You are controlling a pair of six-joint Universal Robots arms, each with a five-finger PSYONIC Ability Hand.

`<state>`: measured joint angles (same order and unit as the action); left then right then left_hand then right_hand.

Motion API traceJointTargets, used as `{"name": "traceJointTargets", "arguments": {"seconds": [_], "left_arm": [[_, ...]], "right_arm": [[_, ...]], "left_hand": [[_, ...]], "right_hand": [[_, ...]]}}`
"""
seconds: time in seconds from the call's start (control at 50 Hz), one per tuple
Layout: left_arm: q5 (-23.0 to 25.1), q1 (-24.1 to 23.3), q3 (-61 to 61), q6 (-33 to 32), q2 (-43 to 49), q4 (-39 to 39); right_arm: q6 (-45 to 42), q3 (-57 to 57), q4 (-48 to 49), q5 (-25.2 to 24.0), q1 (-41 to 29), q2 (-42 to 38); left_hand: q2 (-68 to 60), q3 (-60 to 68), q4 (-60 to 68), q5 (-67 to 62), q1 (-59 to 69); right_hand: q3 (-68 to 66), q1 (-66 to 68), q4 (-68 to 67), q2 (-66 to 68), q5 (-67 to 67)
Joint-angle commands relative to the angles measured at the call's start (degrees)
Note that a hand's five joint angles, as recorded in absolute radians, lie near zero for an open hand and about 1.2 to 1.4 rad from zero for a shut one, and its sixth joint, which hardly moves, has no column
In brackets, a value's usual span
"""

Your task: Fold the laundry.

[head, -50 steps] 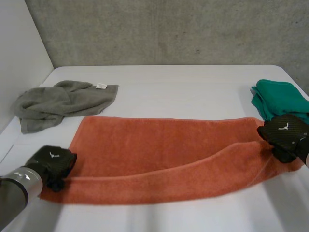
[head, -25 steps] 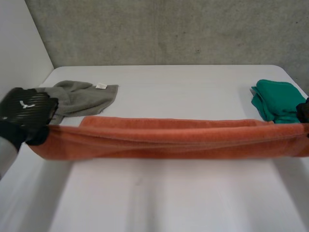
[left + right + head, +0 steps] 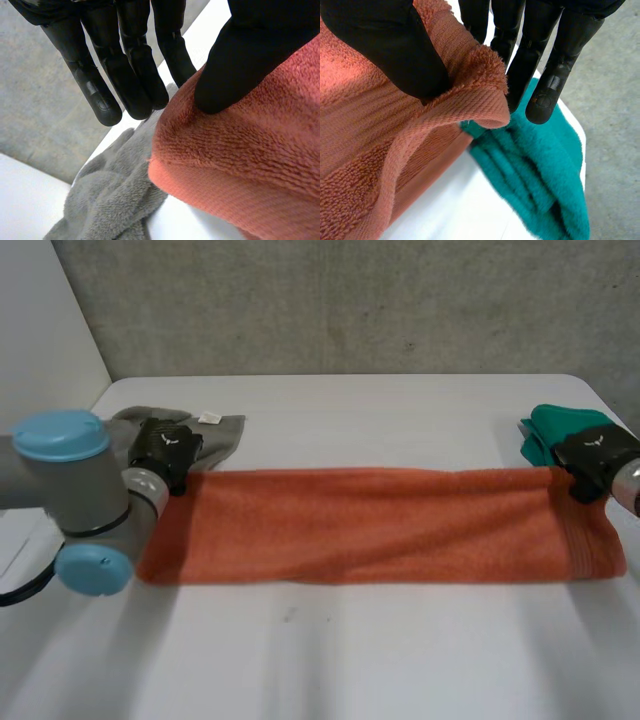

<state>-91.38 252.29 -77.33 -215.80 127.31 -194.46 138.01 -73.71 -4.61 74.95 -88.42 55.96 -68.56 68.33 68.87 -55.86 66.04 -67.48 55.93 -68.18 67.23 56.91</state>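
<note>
White table (image 3: 330,660) under folded orange towel (image 3: 380,525).

The orange towel (image 3: 380,525) is thick terry cloth, fuzzy, with a flat ribbed band near one short end. The grey cloth (image 3: 115,200) and the green cloth (image 3: 540,175) beside the orange towel are soft terry too. Under it the table (image 3: 400,420) is smooth matt white. At its corners the left hand (image 3: 125,75) and right hand (image 3: 532,50) look like smooth, faintly shiny black plastic.

Right hand (image 3: 382,42) pinches orange towel (image 3: 395,150) beside green cloth (image 3: 540,175).
</note>
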Motion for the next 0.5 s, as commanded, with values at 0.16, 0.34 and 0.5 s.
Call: {"name": "traceJointTargets", "arguments": {"seconds": [0.16,0.34,0.5], "left_arm": [[0.59,-3.82,6.05,-0.24,5.58,-5.04],[0.94,-4.88,-1.84,0.12,-1.70,-6.37],[1.38,-4.44,-14.49,0.38,-11.28,-6.63]], "right_arm": [[1.38,8.77,1.61,7.92,-4.13,-7.01],[5.52,-3.88,7.51,8.90,-3.60,7.13],[2.89,-19.53,3.30,-0.23,1.05,14.61]], "left_hand": [[58.56,-58.33,-58.87,55.86,-56.04],[58.56,-58.33,-58.87,55.86,-56.04],[58.56,-58.33,-58.87,55.86,-56.04]], "right_hand": [[57.48,-45.93,58.18,-57.23,-56.91],[57.48,-45.93,58.18,-57.23,-56.91],[57.48,-45.93,58.18,-57.23,-56.91]]}}
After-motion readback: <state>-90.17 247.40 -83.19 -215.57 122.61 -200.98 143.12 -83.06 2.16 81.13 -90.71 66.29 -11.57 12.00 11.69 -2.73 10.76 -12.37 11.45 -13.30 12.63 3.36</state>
